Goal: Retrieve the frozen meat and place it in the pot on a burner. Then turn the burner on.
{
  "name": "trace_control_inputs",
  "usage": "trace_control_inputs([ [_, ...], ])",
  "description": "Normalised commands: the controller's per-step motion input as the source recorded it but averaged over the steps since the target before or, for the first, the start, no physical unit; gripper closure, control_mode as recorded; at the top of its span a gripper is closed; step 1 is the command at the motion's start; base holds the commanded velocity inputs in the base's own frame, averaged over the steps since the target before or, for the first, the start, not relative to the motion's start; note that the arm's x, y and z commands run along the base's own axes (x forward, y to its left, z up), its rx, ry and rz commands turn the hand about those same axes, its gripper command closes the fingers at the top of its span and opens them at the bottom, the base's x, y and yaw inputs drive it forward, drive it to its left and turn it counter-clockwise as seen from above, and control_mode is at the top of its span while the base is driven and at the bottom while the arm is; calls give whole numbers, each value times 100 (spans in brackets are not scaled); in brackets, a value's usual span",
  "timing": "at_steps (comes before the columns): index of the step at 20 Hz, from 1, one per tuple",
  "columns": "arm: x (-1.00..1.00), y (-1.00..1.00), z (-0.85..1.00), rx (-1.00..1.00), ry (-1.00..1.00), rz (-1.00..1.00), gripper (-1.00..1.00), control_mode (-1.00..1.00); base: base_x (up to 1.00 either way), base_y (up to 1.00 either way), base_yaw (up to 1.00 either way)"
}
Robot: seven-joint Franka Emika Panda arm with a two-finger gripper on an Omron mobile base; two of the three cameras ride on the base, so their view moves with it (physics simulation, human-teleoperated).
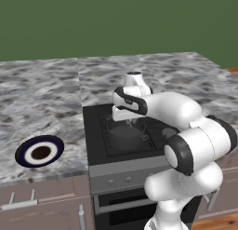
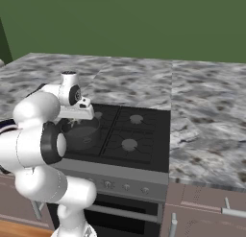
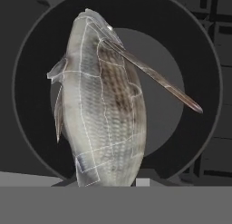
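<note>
The frozen meat (image 3: 104,114) is a pale grey, mottled, fish-shaped lump that rises from the bottom of the hand view, close to the camera. It hangs over the round dark grey pot (image 3: 27,82), whose paler floor lies behind it. My gripper (image 1: 122,117) is shut on the meat, and the lump hides the fingertips. In the base views the hand hovers just above the pot (image 1: 128,133) (image 2: 84,135), which sits on the front left burner of the black cooktop (image 2: 144,130). The other burners (image 2: 129,145) are bare.
A dark-blue-rimmed white plate (image 1: 39,151) with a brown centre lies on the marble counter left of the stove. A row of knobs (image 2: 115,184) runs along the stove's grey front panel. Marble counter (image 2: 206,116) stretches to the right of the cooktop.
</note>
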Motion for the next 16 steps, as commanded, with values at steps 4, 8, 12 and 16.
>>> trace_control_inputs([
  [4, 0, 0, -10, 0, 3, 0, 100, -100, 0, 0, 0],
  [8, 0, 0, -14, 0, 5, 0, 100, -100, 0, 0, 0],
  [12, 0, 0, -22, 0, 3, 0, 100, -100, 0, 0, 0],
  [16, 0, 0, -31, 0, 5, 0, 100, -100, 0, 0, 0],
])
